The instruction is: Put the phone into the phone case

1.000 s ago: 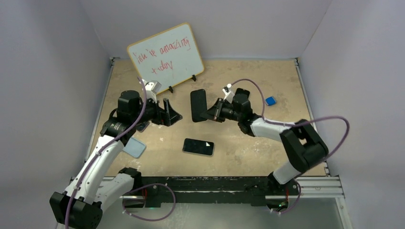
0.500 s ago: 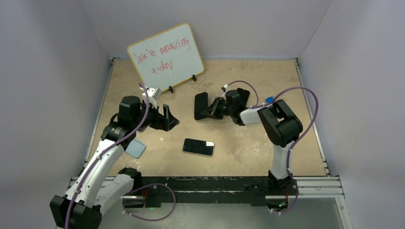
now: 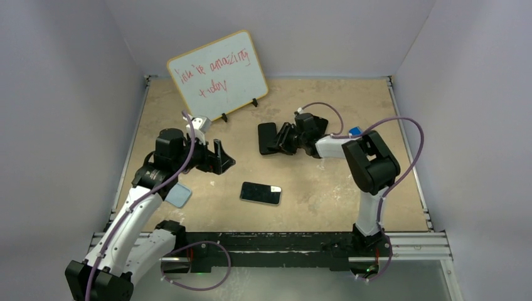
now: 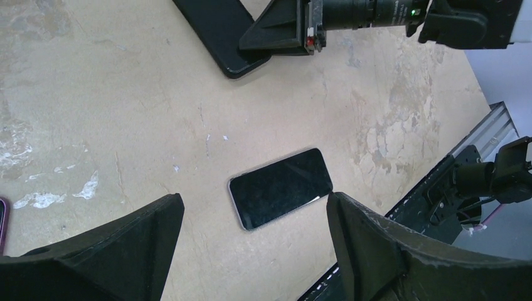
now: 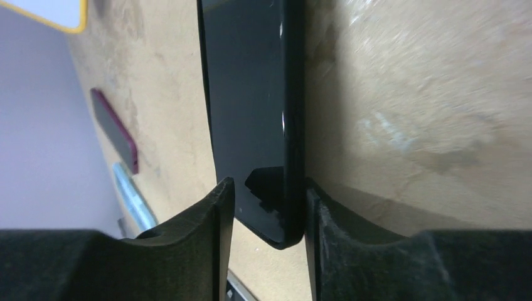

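Observation:
The phone (image 3: 260,192) lies flat and screen-up on the tan table, near the front centre. In the left wrist view the phone (image 4: 280,188) is below and between my open fingers. My left gripper (image 3: 223,157) hovers open and empty, left of and beyond the phone. The black phone case (image 3: 268,138) is low on the table at far centre, and also shows in the left wrist view (image 4: 219,31). My right gripper (image 3: 283,138) is opening at the case's right end. In the right wrist view the case (image 5: 251,113) sits edge-on between my fingers (image 5: 268,188).
A whiteboard (image 3: 218,75) with red writing stands at the far left. A small blue object (image 3: 355,132) lies far right. A light blue case (image 3: 178,195) lies near the left arm. A magenta case (image 5: 115,130) lies just beyond the light blue one. The metal rail runs along the near edge.
My right gripper has lowered the black case from upright to low on the table, and the right arm has folded in. My left gripper has shifted only slightly.

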Controlling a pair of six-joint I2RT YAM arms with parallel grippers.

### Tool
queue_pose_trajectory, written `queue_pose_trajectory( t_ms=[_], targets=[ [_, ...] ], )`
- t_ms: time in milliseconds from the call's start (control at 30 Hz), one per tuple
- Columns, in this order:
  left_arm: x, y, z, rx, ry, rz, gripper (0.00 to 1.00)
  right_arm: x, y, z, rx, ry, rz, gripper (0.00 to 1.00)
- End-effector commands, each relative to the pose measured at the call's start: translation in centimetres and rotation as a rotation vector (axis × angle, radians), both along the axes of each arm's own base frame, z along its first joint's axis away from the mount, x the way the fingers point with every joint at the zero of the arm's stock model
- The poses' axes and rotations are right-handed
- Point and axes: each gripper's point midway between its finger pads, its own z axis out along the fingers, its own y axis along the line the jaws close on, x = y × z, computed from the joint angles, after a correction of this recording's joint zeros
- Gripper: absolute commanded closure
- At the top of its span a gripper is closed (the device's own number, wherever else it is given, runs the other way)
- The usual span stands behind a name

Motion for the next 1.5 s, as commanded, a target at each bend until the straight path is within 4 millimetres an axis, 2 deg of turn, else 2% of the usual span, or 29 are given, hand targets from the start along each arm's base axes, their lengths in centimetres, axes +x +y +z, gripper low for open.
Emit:
queue_pose_trajectory(
  t_ms=[0,100,233,333,467,600,667,1033,1167,1267,1400,1467],
  targets=[
    [0.2,0.3,0.7,-0.002,-0.04,0.015,0.12,2.4,-2.7,4.0,-0.148,-0.103,-0.07,0.53],
    [0.3,0.4,0.5,0.005,-0.033,0.022,0.12,2.6,-4.8,4.7,-0.228,-0.122,-0.14,0.52],
    [0.3,0.5,0.5,0.008,-0.036,0.031,0.12,3.6,-8.7,6.2,-0.371,-0.165,-0.251,0.5],
    [0.3,0.7,0.6,0.011,-0.041,0.038,0.12,4.2,-11.6,6.4,-0.487,-0.146,-0.291,0.48],
    [0.4,0.8,0.6,0.014,-0.04,0.045,0.12,4.7,-14.2,5.9,-0.574,-0.121,-0.316,0.45],
    [0.3,0.8,0.6,0.018,-0.039,0.043,0.12,4.9,-17.5,4.3,-0.687,-0.086,-0.372,0.49],
    [0.3,0.8,0.5,0.02,-0.036,0.045,0.12,4.9,-18.5,3.4,-0.717,-0.065,-0.387,0.51],
    [0.5,1.1,0.5,0.029,-0.036,0.06,0.12,5.0,-20.7,-0.4,-0.789,0.014,-0.402,0.54],
    [0.5,1.2,0.6,0.033,-0.04,0.071,0.12,4.6,-20.5,-2.1,-0.789,0.037,-0.37,0.56],
    [0.6,1.4,0.6,0.036,-0.043,0.081,0.12,4.3,-20.6,-2.5,-0.799,0.04,-0.346,0.74],
    [0.8,1.8,0.1,0.055,-0.024,0.106,0.11,3.1,-20.9,-1.5,-0.814,0.037,-0.321,0.95],
    [1.0,1.9,-0.1,0.064,-0.012,0.11,0.11,2.3,-21.1,-0.8,-0.817,0.025,-0.305,1.0]
  ],
)
